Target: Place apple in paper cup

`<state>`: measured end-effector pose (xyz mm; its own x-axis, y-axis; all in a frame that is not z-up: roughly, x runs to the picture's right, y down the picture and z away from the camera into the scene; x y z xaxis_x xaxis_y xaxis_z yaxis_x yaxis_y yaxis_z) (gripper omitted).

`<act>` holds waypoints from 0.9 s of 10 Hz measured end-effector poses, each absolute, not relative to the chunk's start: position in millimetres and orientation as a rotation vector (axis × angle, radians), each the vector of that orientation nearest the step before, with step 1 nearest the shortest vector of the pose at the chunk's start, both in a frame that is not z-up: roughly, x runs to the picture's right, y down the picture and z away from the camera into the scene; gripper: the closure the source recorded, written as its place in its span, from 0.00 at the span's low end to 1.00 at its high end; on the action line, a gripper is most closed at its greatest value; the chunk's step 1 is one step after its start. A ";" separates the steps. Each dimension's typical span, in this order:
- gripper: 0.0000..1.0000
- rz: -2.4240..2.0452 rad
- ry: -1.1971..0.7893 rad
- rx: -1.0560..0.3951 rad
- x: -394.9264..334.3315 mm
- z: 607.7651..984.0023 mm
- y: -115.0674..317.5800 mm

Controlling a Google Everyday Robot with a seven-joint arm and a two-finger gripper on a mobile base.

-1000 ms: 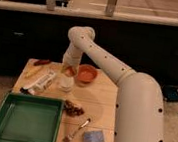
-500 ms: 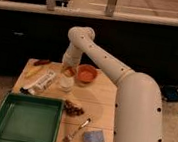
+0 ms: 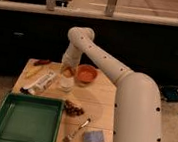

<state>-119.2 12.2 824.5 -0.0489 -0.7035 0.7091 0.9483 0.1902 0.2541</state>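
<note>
My gripper (image 3: 68, 71) hangs from the white arm over the back middle of the wooden table (image 3: 102, 105). It is shut on the apple (image 3: 69, 73), a small orange-red fruit showing at its tip. The paper cup (image 3: 66, 84), short and white, stands directly below the apple, with the apple just above its mouth. The fingers are mostly hidden by the wrist.
An orange bowl (image 3: 87, 75) sits right of the cup. A white packet (image 3: 40, 82) and small items lie to the left. A green tray (image 3: 24, 121) fills the front left. A dark red-brown lump (image 3: 72, 109), a utensil (image 3: 77, 129) and a blue sponge (image 3: 93, 137) lie in front.
</note>
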 end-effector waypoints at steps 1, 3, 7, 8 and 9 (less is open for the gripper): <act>0.74 -1.388 -0.862 -0.359 -119.9 824.5 12.5; 0.74 -1.389 -0.869 -0.356 -120.5 824.8 13.8; 0.74 -1.390 -0.879 -0.351 -121.1 825.2 15.6; 0.74 -1.391 -0.882 -0.350 -121.2 825.5 16.3; 0.74 -1.390 -0.883 -0.348 -121.2 825.7 16.3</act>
